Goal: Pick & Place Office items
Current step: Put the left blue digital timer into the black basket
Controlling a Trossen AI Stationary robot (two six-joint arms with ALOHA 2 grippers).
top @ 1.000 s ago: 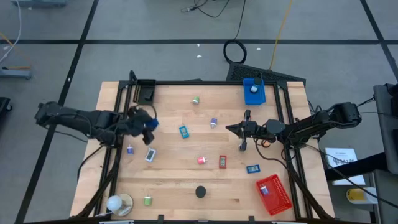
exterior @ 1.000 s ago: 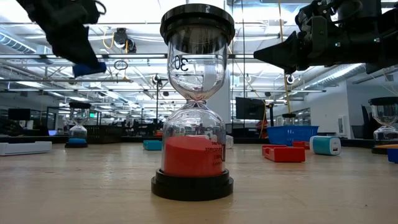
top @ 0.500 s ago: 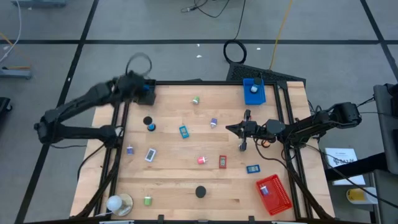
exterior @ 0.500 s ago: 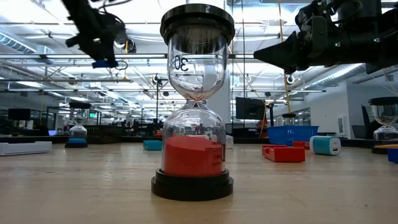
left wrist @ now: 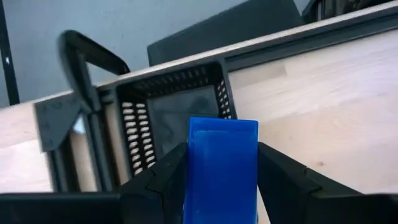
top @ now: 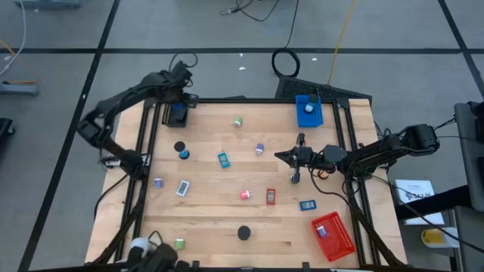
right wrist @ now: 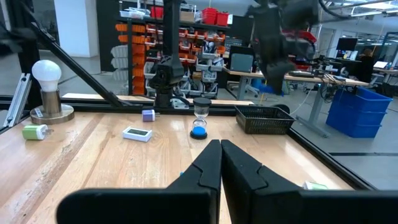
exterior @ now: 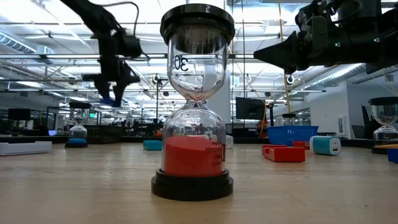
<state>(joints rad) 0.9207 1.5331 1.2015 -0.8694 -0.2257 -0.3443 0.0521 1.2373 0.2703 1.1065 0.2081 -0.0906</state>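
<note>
Left gripper [left wrist: 221, 186] jaws clamping a blue block [left wrist: 221, 168], hovering above the black tray [left wrist: 174, 109]; right gripper [top: 278, 156] idling mid-counter, jaws pressed together

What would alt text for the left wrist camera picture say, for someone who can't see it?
The left claw grips an upright blue block between its two dark fingers, just in front of a black mesh tray at the corner of a pale wooden table.

Bright even overhead light, faint shadows, ceiling-lamp glare, motion-blurred left arm [right wrist: 277, 31].
</note>
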